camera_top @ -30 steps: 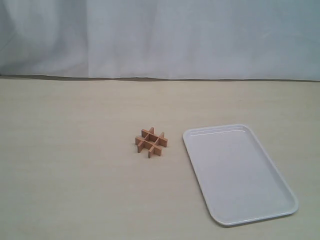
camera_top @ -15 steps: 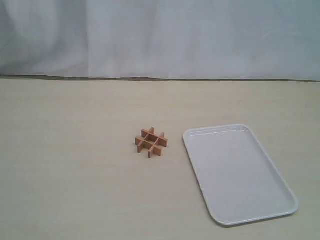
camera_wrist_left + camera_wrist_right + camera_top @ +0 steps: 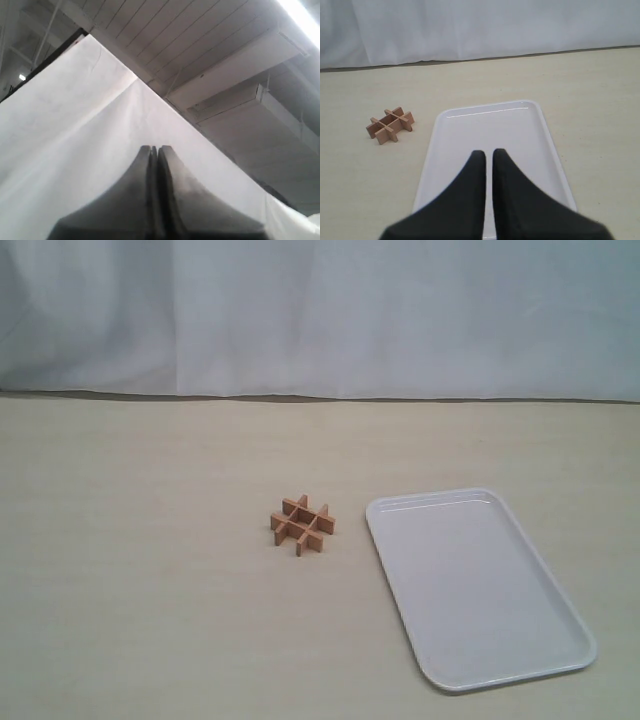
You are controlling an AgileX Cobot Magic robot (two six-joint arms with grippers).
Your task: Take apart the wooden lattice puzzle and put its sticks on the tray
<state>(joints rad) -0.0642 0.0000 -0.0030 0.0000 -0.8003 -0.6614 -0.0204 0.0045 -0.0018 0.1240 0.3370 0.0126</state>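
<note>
Nearest the camera: right gripper (image 3: 489, 155), jaws all but closed with only a thin slit between them, gripping nothing, poised over the near end of the tray (image 3: 480, 580). The tray is bare and lies toward the right edge of the desk (image 3: 150, 590), its long side running away from the front edge at a slight slant. Beyond and to the left, about mid-desk, sits the wooden lattice puzzle (image 3: 302, 525), fully interlocked, close to the tray's far left corner but clearly apart from it. No sticks are free yet. Left gripper (image 3: 154, 150): closed, fingers pressed together, empty, aimed upward at the ceiling beams and the white backdrop (image 3: 320, 310) that hangs behind the far edge. Neither arm shows in the exterior view. Judgement: the task has not begun; the step in hand is the approach. To do it well, open both grippers before descending, have one pin an outer strip of the lattice flat while the other pinches a crossing strip by its end and lifts it straight out of its notches, without dragging the piece across the desk. Against the earlier frames, nothing differs: puzzle and tray lie exactly where they were.
</note>
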